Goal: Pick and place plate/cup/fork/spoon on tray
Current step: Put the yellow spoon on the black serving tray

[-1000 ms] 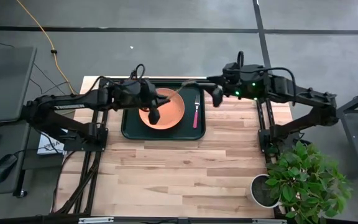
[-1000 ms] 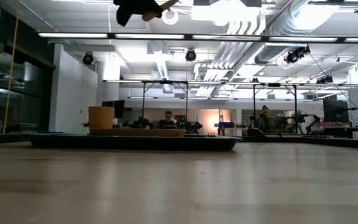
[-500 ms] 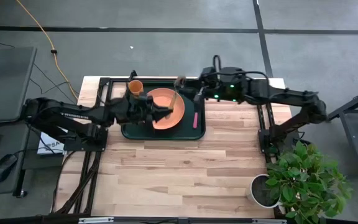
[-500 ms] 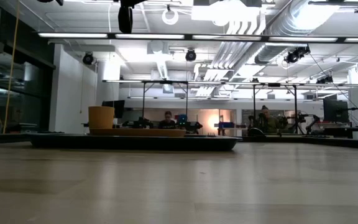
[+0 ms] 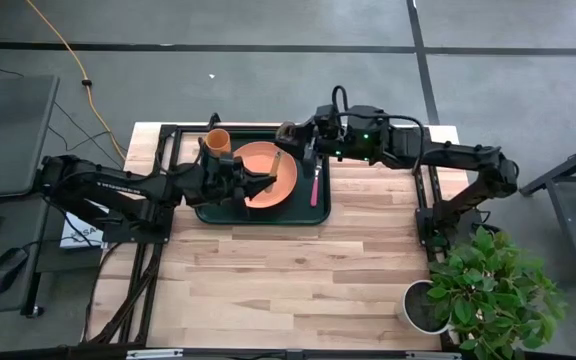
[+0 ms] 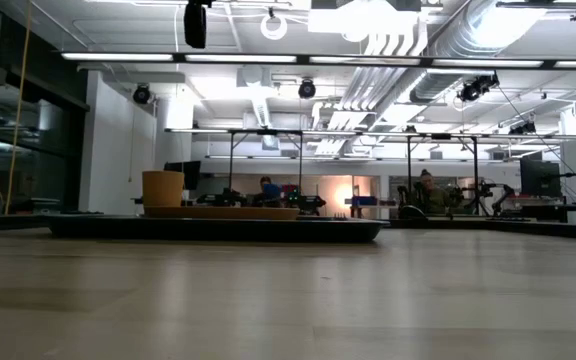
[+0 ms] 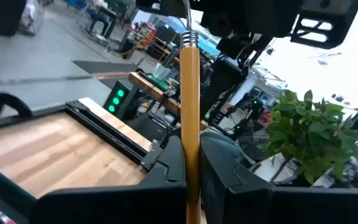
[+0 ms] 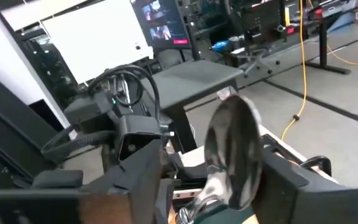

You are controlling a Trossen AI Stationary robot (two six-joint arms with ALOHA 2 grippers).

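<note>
spoon passed between two claws above the tray

over the plate (image 5: 264, 172) on the green tray (image 5: 208, 210), the left claw (image 7: 190, 177) is clamped on the spoon (image 7: 189, 93) handle while the right claw (image 5: 290, 132) is still closing around its bowl end, likely a handover; cup (image 5: 217, 140) sits in the tray's far left corner, fork (image 5: 314, 184) right of the plate; no readable writing.

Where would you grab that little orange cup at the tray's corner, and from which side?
By its rim, from straight above. The cup stands upright, mouth open, without a handle, at a corner of the tray; the plate sits close beside it, so coming sideways looks crowded. One pincer finger inside the wall and one outside should hold it.
</note>
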